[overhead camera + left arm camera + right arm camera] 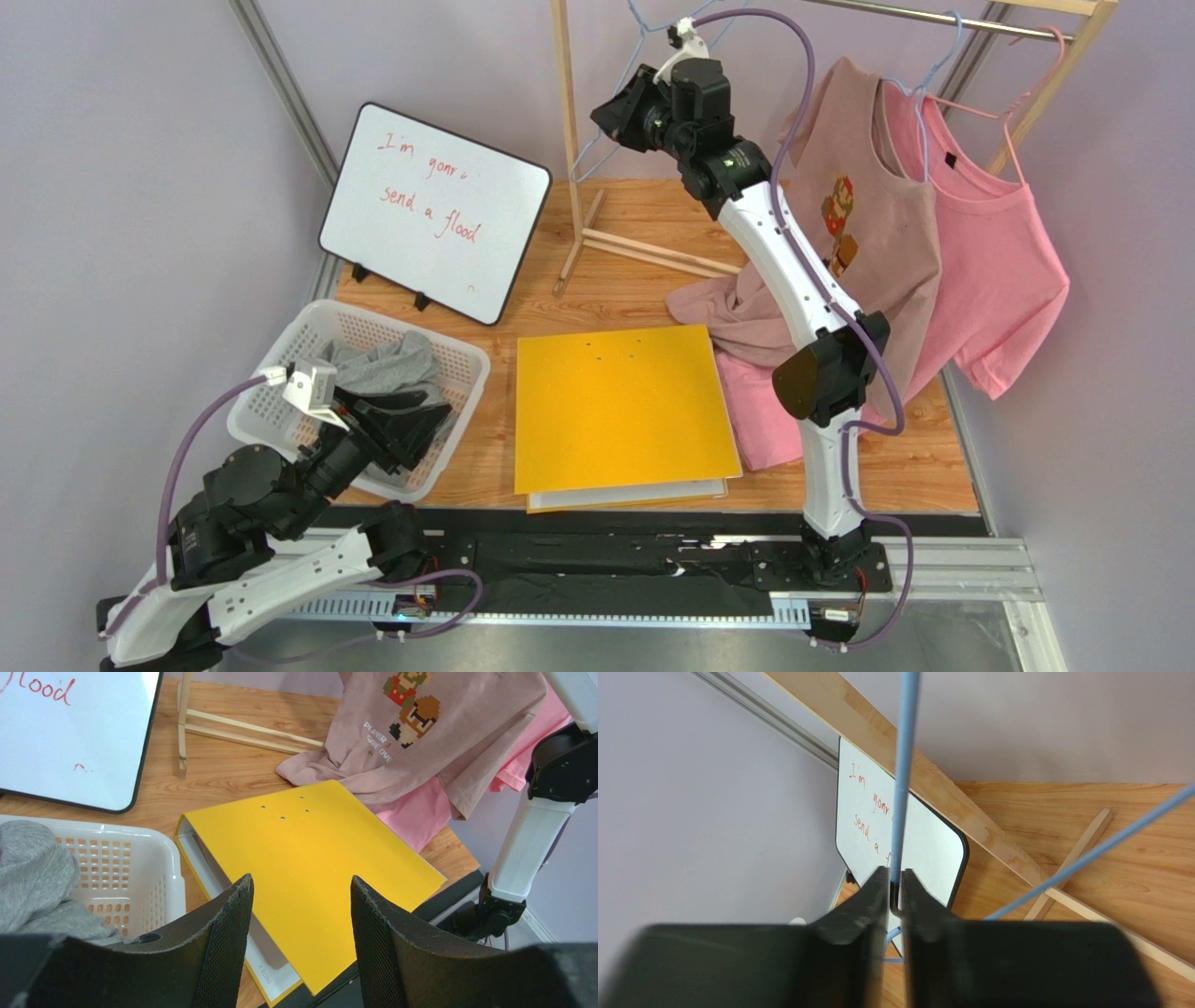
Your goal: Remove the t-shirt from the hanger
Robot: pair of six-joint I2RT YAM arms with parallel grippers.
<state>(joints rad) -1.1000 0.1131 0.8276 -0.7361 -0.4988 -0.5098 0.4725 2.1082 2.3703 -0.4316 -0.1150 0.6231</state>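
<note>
Pinching the thin wire of the blue hanger, the right fingers were pressed all but shut, with only that wire between them. A tight hold was probably what kept so slim a thing from twisting. The right arm was raised high beside the left post of the wooden rack. In the top view the hanger looked bare and well apart from any cloth.

The mauve t-shirt with the pixel print lay to that arm's right. It was draped from up near the rail down onto the tabletop, its lower hem bunched just behind the yellow binder. Whatever held its upper part up was hidden, so I could not tell.

By my reading the shirt was already off the hanger, and what remained was to put the hanger aside. 1 pink t-shirt hung just beside the mauve one on a pink hanger, and more pink cloth lay under the mauve hem.

The left fingers stood wide apart and empty, high over the white basket of grey clothes. They were likely parked there to stay out of the way.
</note>
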